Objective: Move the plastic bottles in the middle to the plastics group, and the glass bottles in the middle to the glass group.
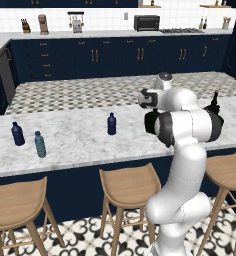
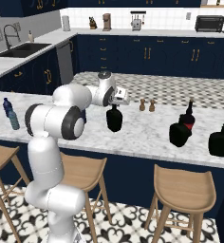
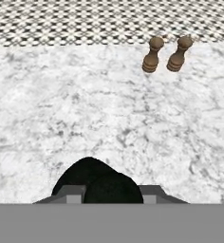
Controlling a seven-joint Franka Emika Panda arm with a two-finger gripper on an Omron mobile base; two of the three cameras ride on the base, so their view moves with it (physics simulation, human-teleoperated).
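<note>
The robot is at the step of taking one of the glass bottles from the middle of the table [image 2: 147, 137]. In the right base view the gripper [image 2: 115, 105] sits on the short neck of a squat black bottle [image 2: 114, 120], which stands upright near the middle of the marble top. In the hand view the dark round body of this bottle fills the space between the two fingers [image 3: 70, 193] — they are clenched on its neck, so the grasp looks made.

The glass group stands well apart, toward the far right of the table: a red-labelled dark bottle [image 2: 188, 115], a black rounded bottle [image 2: 180, 134] just in front of it, and another black bottle [image 2: 220, 141] beside them. The navy-blue bottle [image 1: 111, 124] stands in the middle, and the plastics group [image 1: 28, 138] is at the left end.

The next move probably calls for a straight lift, then a carry to the right — with care not to knock the two small wooden mills [image 2: 147, 105] or the bottles already standing there.
</note>
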